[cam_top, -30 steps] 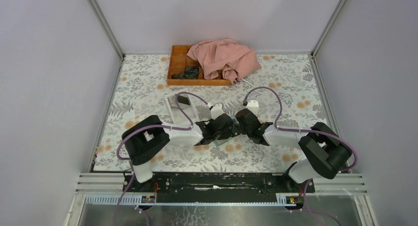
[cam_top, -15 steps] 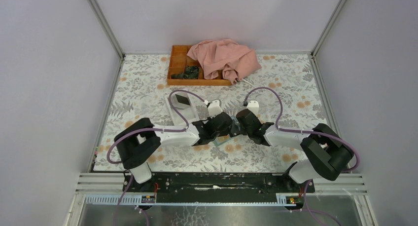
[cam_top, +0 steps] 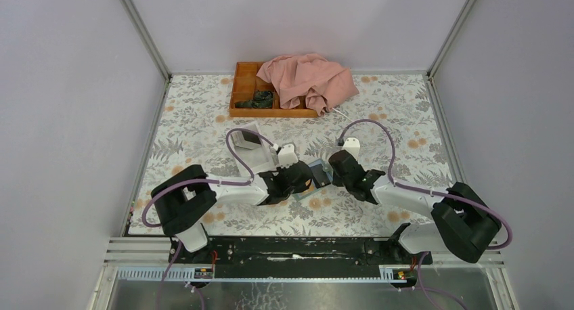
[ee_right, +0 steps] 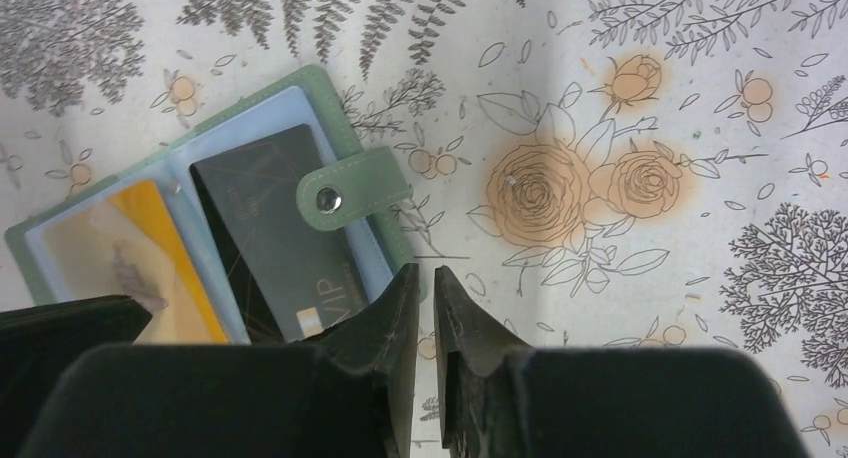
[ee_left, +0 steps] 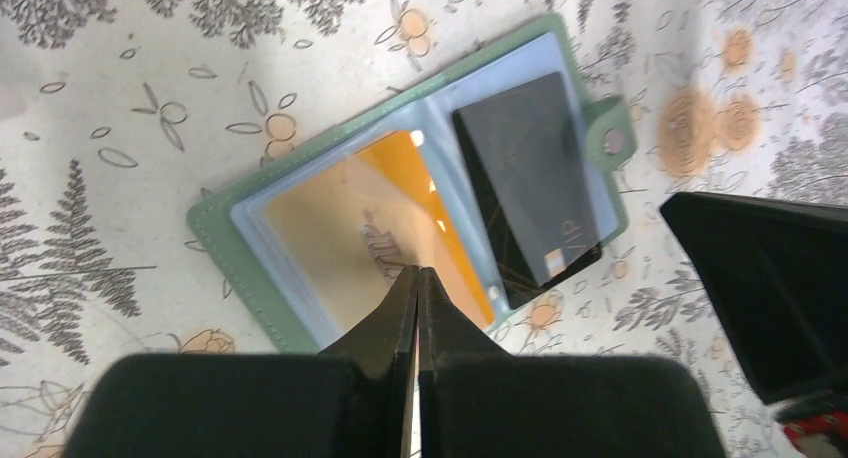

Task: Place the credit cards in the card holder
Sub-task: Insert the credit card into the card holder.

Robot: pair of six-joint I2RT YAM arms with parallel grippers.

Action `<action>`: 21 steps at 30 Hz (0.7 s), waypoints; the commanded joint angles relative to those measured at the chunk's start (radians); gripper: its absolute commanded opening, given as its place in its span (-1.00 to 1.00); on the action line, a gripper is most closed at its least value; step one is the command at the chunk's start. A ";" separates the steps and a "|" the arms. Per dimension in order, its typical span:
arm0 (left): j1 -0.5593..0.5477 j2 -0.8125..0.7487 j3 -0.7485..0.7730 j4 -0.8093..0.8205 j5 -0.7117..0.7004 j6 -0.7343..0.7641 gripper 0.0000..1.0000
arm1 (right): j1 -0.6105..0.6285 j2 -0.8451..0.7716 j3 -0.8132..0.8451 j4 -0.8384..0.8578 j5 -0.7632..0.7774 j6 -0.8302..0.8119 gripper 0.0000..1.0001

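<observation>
The grey-green card holder (ee_left: 215, 240) lies open on the flowered table, between the two grippers in the top view (cam_top: 319, 175). An orange card (ee_left: 400, 168) sits in its left pocket, and a dark grey card (ee_left: 530, 178) marked VIP sits in its right pocket, its lower end sticking out. My left gripper (ee_left: 417, 271) is shut and empty, tips over the orange card. My right gripper (ee_right: 426, 270) is shut with a hairline gap, empty, at the holder's right edge below the snap strap (ee_right: 350, 193). The dark card (ee_right: 260, 218) shows there too.
A white open-topped box (cam_top: 245, 142) stands just left of and behind the left gripper. An orange wooden tray (cam_top: 245, 93) with dark items and a pink cloth (cam_top: 308, 80) sits at the back. The left gripper's cable loops over the box.
Both grippers have drawn slightly apart, the left one to the left and the right one to the right. The open holder now shows between them.
</observation>
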 commanded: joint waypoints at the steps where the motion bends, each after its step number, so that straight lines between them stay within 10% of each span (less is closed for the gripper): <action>1: -0.012 -0.017 -0.029 -0.015 -0.046 -0.015 -1.00 | 0.040 -0.046 -0.004 -0.037 -0.001 0.012 -0.65; 21: -0.020 0.027 -0.032 -0.046 -0.036 -0.023 -1.00 | 0.156 0.025 0.003 -0.038 -0.016 0.085 -0.98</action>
